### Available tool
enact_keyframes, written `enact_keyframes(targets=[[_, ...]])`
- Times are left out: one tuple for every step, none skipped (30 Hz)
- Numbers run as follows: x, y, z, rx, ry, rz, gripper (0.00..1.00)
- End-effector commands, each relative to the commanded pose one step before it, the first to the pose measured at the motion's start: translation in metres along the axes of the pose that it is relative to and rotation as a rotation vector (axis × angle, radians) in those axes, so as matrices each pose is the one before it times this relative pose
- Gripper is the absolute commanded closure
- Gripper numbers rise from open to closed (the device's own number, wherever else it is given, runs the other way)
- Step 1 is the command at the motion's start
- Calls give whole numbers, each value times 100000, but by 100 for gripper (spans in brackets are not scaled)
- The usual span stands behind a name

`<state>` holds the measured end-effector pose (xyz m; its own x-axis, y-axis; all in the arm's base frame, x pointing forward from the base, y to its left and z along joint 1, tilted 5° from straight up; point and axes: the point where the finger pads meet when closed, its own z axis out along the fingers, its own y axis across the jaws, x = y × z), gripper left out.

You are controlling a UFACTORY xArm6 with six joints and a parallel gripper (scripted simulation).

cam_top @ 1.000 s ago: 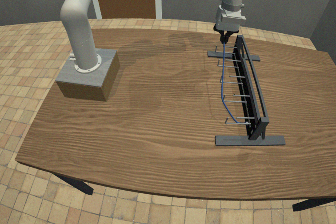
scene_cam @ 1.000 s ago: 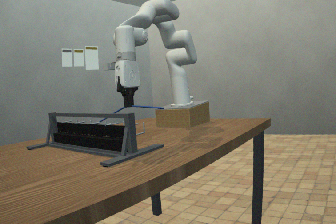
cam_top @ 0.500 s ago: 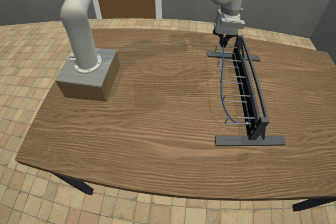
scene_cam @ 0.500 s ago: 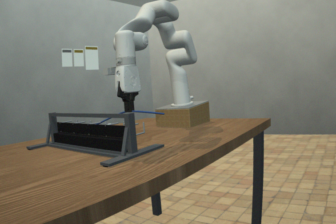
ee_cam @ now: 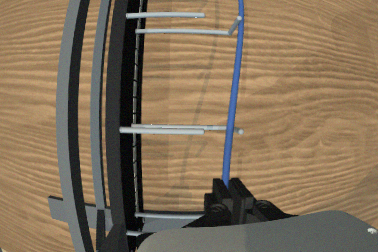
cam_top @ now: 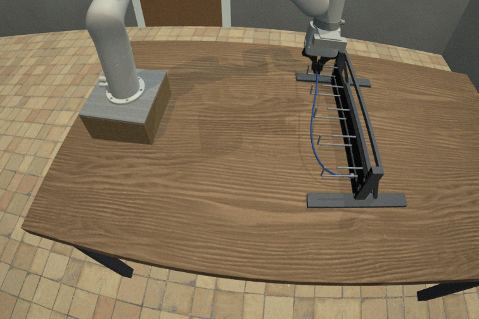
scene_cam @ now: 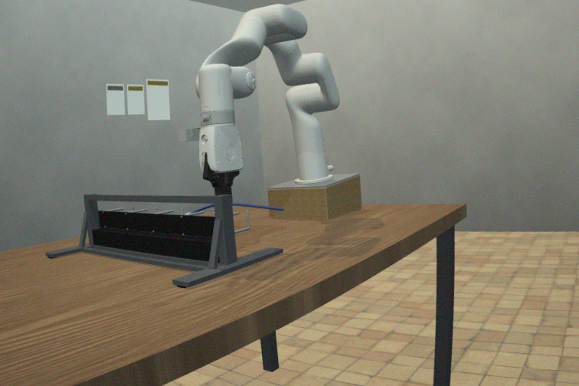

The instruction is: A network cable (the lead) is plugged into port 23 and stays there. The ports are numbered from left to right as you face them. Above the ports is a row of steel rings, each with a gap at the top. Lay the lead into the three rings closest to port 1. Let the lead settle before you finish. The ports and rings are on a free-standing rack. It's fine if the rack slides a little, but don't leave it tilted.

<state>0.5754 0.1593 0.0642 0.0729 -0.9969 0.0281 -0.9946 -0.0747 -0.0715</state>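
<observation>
The thin blue network lead [cam_top: 312, 121] is seen running along the front of the dark grey free-standing rack [cam_top: 373, 152], out by the tips of the steel ring arms [cam_top: 329, 117], from the rack's near end to its far end, where it is pinched in the nearly closed black gripper [cam_top: 318, 64]. The rack is placed toward the right edge of the brown wooden table [cam_top: 193, 191], with its far foot near the back edge. Broad open tabletop is left between the rack and the wooden arm pedestal [cam_top: 154, 114] at the left.
</observation>
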Motion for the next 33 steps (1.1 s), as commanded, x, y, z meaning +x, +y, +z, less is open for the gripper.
enact_keyframes(targets=[[-33, -198, 685, 536, -110, 14, 100], [0, 0, 203, 0, 0, 0, 100], [0, 0, 199, 0, 0, 0, 100], [0, 0, 196, 0, 0, 0, 100], [0, -1, 189, 0, 0, 0, 100], [0, 0, 0, 0, 0, 0, 100], [0, 0, 0, 0, 0, 0, 100], [0, 0, 185, 0, 0, 0, 100], [0, 0, 179, 0, 0, 0, 100], [0, 0, 173, 0, 0, 0, 100], [0, 0, 167, 0, 0, 0, 100], [0, 0, 161, 0, 0, 0, 100], [0, 0, 154, 0, 0, 0, 100], [0, 0, 148, 0, 0, 0, 100], [0, 0, 142, 0, 0, 0, 100], [0, 0, 134, 0, 0, 0, 100], [0, 0, 128, 0, 0, 0, 100], [0, 0, 121, 0, 0, 0, 100], [0, 0, 114, 0, 0, 0, 100], [0, 0, 106, 0, 0, 0, 100], [0, 0, 99, 0, 0, 0, 100], [0, 0, 92, 0, 0, 0, 100], [0, 0, 0, 0, 0, 0, 100], [0, 0, 0, 0, 0, 0, 100], [0, 0, 86, 0, 0, 0, 100], [0, 0, 79, 0, 0, 0, 100], [0, 0, 71, 0, 0, 0, 100], [0, 0, 64, 0, 0, 0, 100], [0, 0, 58, 0, 0, 0, 100], [0, 0, 52, 0, 0, 0, 100], [0, 0, 45, 0, 0, 0, 100], [0, 0, 39, 0, 0, 0, 100], [0, 0, 34, 0, 0, 0, 100]])
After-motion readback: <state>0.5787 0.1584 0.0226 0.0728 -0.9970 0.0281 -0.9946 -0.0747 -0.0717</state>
